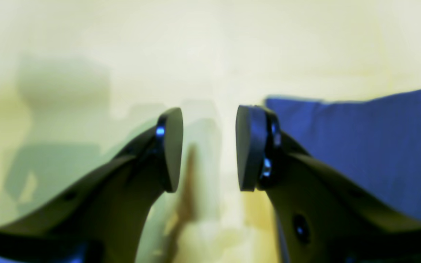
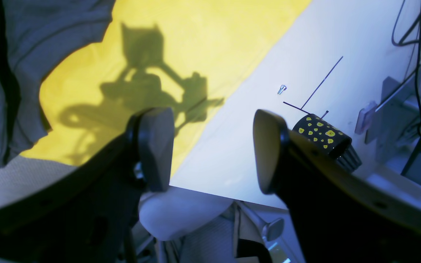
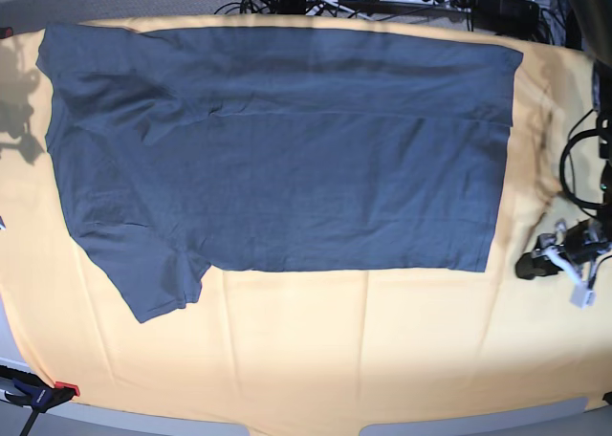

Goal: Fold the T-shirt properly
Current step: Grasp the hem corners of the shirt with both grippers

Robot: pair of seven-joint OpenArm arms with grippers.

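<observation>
Black curved fingers of the left gripper [image 1: 209, 148] fill the near field of its wrist view, spread apart with nothing between the pads; pale cloth below, shirt fabric just to one side. Right gripper [image 2: 214, 149] likewise spread and empty, hanging past the edge of the pale orange-yellow cloth [image 3: 316, 350], over bare white tabletop [image 2: 269, 54] near a black cup speckled with yellow [image 2: 323, 137].

Plain dark slate-grey short-sleeved cotton T-shirt [image 3: 287, 149] lies flat on the cloth, lengthwise across the base view: hem at that view's right, sleeves at its left, one sleeve splayed toward the near edge. Far long side appears to carry a crease or low fold; cannot confirm.

Judgement: early stage, either no fold made or only the first. Both arms off the garment. Next move calls for each gripper to descend on a shirt edge, pinch a single layer and carry it over evenly. Risk: wrinkling, or dragging the undercloth along.
</observation>
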